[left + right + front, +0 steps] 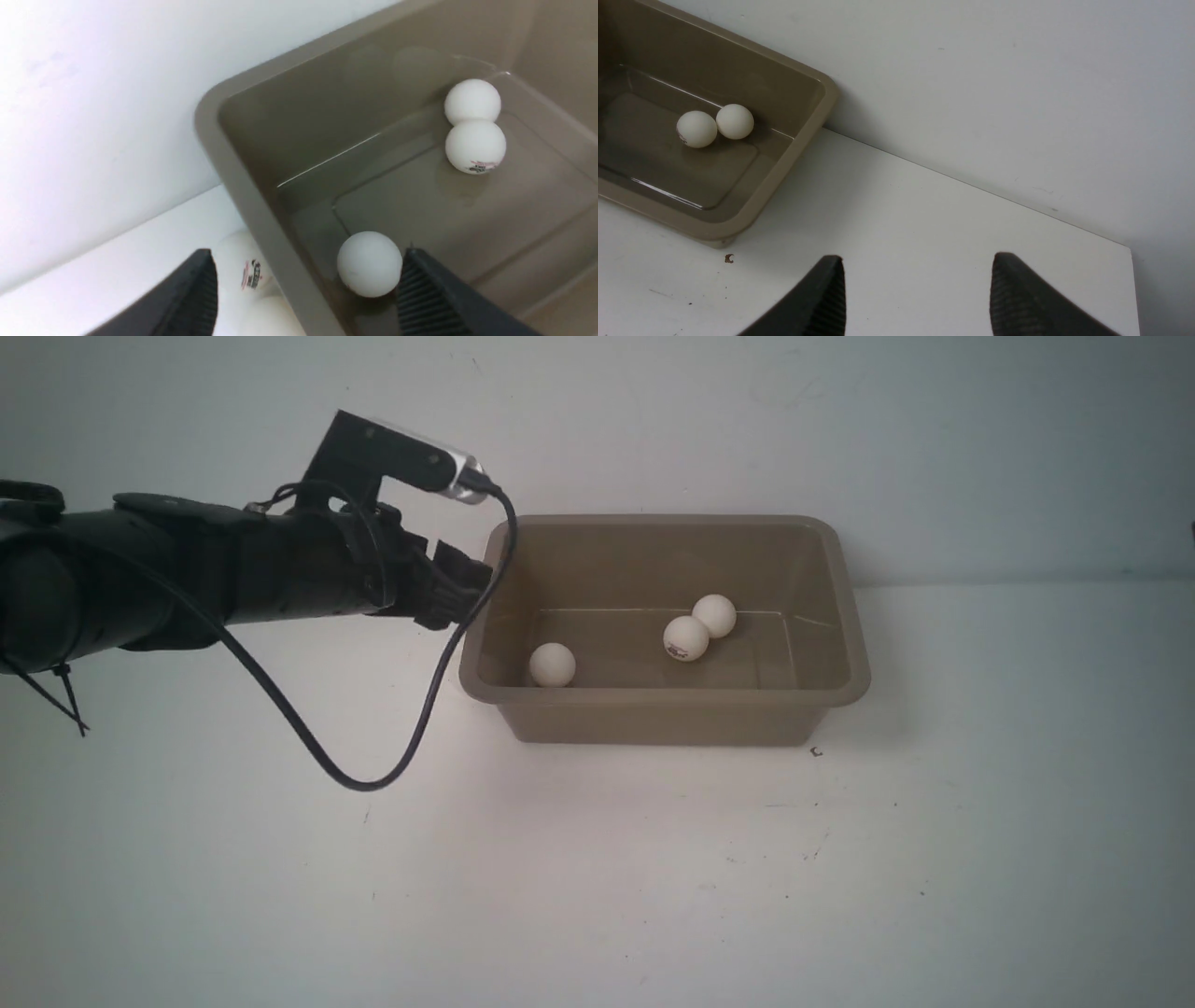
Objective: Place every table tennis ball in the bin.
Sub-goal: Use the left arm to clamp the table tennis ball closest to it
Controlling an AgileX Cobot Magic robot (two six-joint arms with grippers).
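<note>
The balls (686,637) are light, stiff, slick shells that would likely roll or pop out of a hard pinch, so take each gently across its middle. Three lie in the bin (663,694), one by its left wall and a touching pair farther right; two more balls (243,268) rest on the table (653,859) just left of that wall. The left gripper (308,254) hangs over the left rim, jaws wide apart and empty, and the right gripper (919,257), equally spread and empty, hovers right of the bin.
</note>
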